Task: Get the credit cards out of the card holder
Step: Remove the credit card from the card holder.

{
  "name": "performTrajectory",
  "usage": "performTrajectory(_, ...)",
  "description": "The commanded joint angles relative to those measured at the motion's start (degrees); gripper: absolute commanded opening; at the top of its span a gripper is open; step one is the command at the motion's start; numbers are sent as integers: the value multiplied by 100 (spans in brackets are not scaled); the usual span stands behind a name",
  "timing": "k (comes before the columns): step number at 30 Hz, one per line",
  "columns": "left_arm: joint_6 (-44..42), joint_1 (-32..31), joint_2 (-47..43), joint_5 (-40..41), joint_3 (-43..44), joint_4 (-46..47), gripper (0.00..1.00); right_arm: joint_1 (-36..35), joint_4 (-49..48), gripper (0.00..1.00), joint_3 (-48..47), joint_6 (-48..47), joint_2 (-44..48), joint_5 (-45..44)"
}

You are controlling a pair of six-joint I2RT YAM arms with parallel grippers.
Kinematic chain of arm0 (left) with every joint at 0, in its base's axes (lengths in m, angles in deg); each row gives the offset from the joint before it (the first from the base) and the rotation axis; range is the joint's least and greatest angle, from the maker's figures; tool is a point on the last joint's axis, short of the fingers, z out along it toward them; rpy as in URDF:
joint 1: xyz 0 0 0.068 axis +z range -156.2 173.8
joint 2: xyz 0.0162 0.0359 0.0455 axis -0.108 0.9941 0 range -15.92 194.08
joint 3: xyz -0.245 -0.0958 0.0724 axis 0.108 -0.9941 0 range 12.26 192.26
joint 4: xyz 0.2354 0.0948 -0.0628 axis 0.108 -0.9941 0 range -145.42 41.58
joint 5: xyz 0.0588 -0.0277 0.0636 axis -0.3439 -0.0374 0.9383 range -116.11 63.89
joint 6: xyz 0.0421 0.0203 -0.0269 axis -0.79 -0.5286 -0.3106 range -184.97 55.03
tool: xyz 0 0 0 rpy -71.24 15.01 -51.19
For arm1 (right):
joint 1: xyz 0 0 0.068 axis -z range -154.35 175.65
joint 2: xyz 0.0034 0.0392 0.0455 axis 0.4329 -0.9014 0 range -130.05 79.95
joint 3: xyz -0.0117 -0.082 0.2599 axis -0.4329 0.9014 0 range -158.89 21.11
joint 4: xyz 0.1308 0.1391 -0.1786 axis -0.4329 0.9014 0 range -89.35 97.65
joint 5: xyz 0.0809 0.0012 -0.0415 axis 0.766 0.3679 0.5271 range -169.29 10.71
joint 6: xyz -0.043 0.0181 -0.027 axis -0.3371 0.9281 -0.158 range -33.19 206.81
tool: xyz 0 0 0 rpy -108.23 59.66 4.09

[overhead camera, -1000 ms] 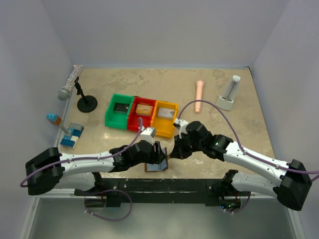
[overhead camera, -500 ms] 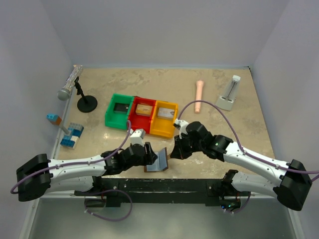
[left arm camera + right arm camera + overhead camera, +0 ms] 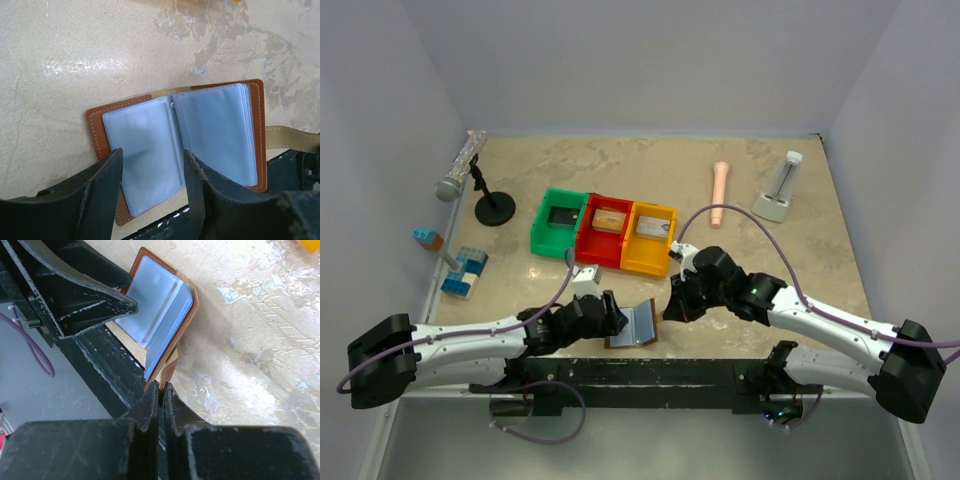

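The card holder (image 3: 633, 325) lies open at the table's near edge, brown outside, with pale blue sleeves facing up. In the left wrist view (image 3: 175, 145) no card shows in the sleeves. My left gripper (image 3: 604, 312) is open and empty, and its fingertips (image 3: 112, 165) straddle the left page from just above. My right gripper (image 3: 670, 306) is shut on the holder's tan strap (image 3: 170, 367) and holds the right cover (image 3: 160, 315) tilted up. The strap also shows at the right of the left wrist view (image 3: 290, 139).
Green (image 3: 560, 222), red (image 3: 605, 228) and yellow (image 3: 650, 238) bins stand in a row behind, each with a card inside. A microphone on a stand (image 3: 470, 180) and blue blocks (image 3: 463, 272) are on the left. A pink cylinder (image 3: 720, 193) and a white stand (image 3: 780, 190) are on the right. A black rail (image 3: 650, 375) runs along the front edge.
My left gripper has drawn back to the left, and the card holder lies more open. My right gripper has held its place on the strap.
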Motion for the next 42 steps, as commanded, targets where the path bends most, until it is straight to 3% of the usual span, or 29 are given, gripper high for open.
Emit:
performTrajectory(1,160,-23,-247,194,-134,-19,56,-28,-164,0,21,39,79,-87)
performTrajectory(15,72,-23,130,10,-63,86,56,-28,-182,0,74,48,70,-87)
performTrajectory(42,-930,-23,675,-966,332,1519,55,-28,-278,0,118,48,-88,10)
